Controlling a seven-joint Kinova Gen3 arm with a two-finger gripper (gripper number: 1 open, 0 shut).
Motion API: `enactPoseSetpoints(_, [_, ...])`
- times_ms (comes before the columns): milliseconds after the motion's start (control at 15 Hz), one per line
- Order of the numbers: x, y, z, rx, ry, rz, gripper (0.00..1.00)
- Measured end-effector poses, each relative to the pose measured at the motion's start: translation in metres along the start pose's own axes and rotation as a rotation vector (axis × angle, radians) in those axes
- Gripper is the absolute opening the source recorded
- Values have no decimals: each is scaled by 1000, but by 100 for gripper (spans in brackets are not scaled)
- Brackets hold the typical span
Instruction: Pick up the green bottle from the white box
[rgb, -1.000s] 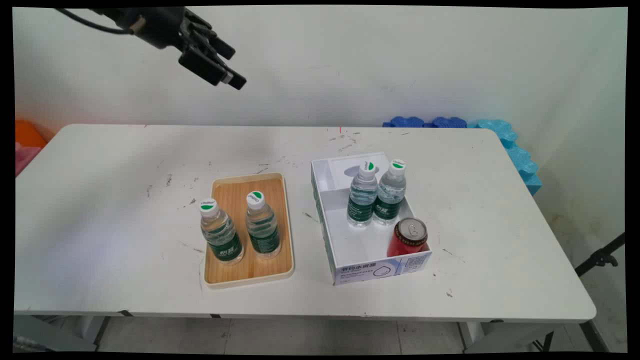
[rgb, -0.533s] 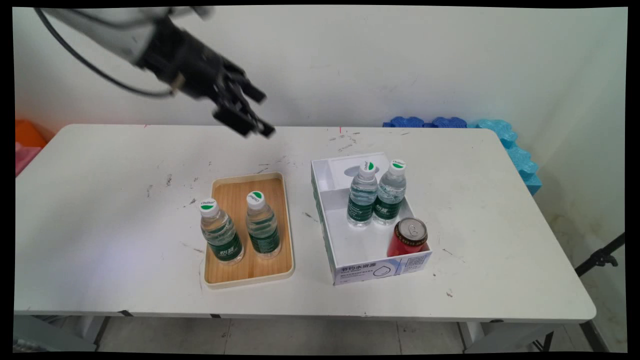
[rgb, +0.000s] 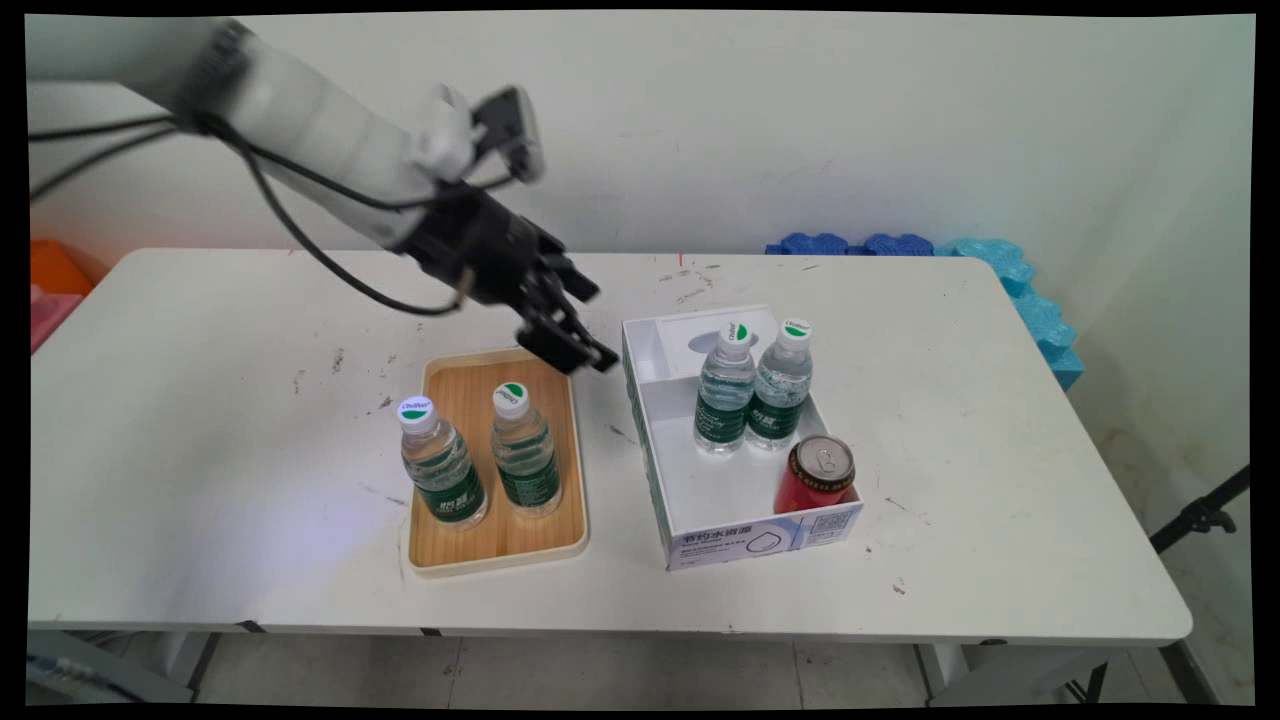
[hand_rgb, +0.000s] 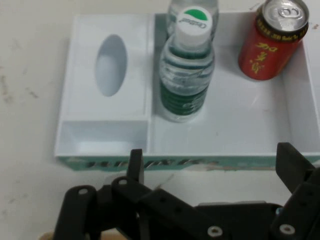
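My gripper (rgb: 590, 330) hangs open and empty over the far right corner of the wooden tray (rgb: 470, 385), just left of the white box (rgb: 760, 540). In the hand view the gripper (hand_rgb: 215, 165) faces the box's (hand_rgb: 100, 135) side wall. Beyond that wall stand a water bottle (hand_rgb: 185, 75) and a red can (hand_rgb: 272, 42). The box holds two water bottles (rgb: 725, 390) (rgb: 780, 385) side by side, with the red can (rgb: 822, 475) near its front right corner. Two more water bottles (rgb: 440, 465) (rgb: 522, 455) stand upright on the tray.
Blue foam pieces (rgb: 1000, 270) lie at the table's back right edge. An orange thing (rgb: 55, 270) sits off the table's left end. A black stand leg (rgb: 1200, 515) shows at the right. The box has a side compartment with an oval hole (hand_rgb: 110, 65).
The gripper has come down from the upper left and moved right, from high against the wall to just above the gap between tray and box. Bottles and can have not moved.
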Motion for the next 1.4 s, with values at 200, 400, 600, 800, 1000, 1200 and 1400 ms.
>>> enactPoseSetpoints(200, [1, 5, 26, -18, 2, -6, 100])
enactPoseSetpoints(400, [4, 7, 60, -23, 17, -13, 100])
enactPoseSetpoints(600, [7, 4, 90, -20, 38, -19, 100])
enactPoseSetpoints(800, [7, 2, 116, -23, 53, -26, 100])
enactPoseSetpoints(1000, [5, 1, 136, -31, 66, -28, 100])
enactPoseSetpoints(1200, [4, 1, 151, -36, 78, -26, 100])
enactPoseSetpoints(1400, [3, 1, 163, -39, 88, -25, 100])
